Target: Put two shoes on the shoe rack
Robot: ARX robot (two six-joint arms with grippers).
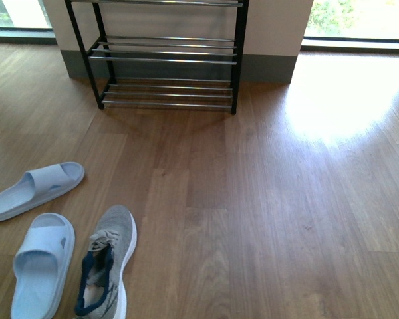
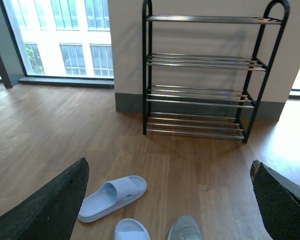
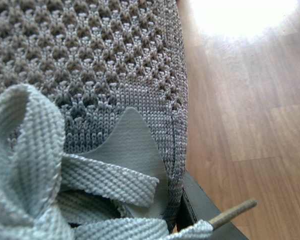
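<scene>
We judge the sneaker (image 1: 110, 256) on the floor (image 1: 266, 199) beside the slides (image 1: 43, 262), far from the rack (image 1: 166, 56), light and soft, best pinched at its collar; left end effector (image 2: 168, 167) spread, right end effector closed on a sneaker.

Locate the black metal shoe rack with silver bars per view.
Front view: black metal shoe rack with silver bars top centre, top cropped.
Left wrist view: whole, four tiers, against the white wall.
Right wrist view: not in it; grey knit sneaker fills it.
Shared landmark: angled pale blue rubber slide, front and left wrist views.
</scene>
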